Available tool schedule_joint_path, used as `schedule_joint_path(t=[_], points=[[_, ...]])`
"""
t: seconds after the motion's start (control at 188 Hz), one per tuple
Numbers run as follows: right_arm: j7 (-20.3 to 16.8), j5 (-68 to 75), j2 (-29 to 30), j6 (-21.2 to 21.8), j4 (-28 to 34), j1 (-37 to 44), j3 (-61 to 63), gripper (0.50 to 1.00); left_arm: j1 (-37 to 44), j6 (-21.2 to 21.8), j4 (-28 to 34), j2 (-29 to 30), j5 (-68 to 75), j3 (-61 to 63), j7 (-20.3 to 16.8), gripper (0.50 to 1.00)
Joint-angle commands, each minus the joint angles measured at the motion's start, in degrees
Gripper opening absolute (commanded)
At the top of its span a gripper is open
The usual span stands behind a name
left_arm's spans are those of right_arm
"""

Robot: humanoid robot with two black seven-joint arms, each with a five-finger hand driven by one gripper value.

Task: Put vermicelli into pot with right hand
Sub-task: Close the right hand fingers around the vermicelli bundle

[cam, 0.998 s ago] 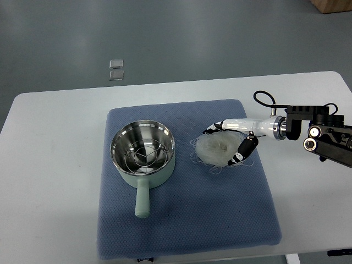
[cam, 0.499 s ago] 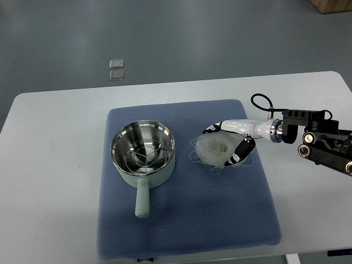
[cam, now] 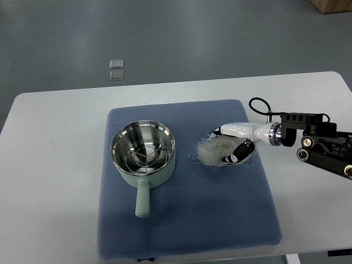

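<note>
The right hand (cam: pixel 232 144) had curled round the vermicelli (cam: pixel 212 149), apparently gripping it; light, springy and brittle, it wanted cradling under its middle.

My right hand (cam: pixel 234 144) is glossy white plastic with black fingers (cam: pixel 230 158) on translucent, wispy vermicelli (cam: pixel 212 149). The pot (cam: pixel 144 155) is shiny steel inside (matt mint outside), on a dimpled blue cloth mat (cam: pixel 187 220) over my smooth white worktop (cam: pixel 55 165).
</note>
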Motion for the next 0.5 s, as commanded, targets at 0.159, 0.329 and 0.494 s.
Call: schedule_joint_path(t=[0.159, 0.329, 0.494], points=[[0.08, 0.09, 0.14, -0.01, 0.02, 0.24, 0.17, 0.5, 0.0, 0.02, 0.0, 0.0, 0.0, 0.0, 0.0, 1.0], [0.25, 0.18, 0.14, -0.36, 0.02, 0.33, 0.26, 0.5, 0.0, 0.02, 0.0, 0.0, 0.0, 0.0, 0.0, 1.0], [2.36, 0.27, -0.21, -1.42, 0.29, 0.42, 0.53, 0.5, 0.0, 0.02, 0.0, 0.0, 0.0, 0.0, 0.0, 1.0]])
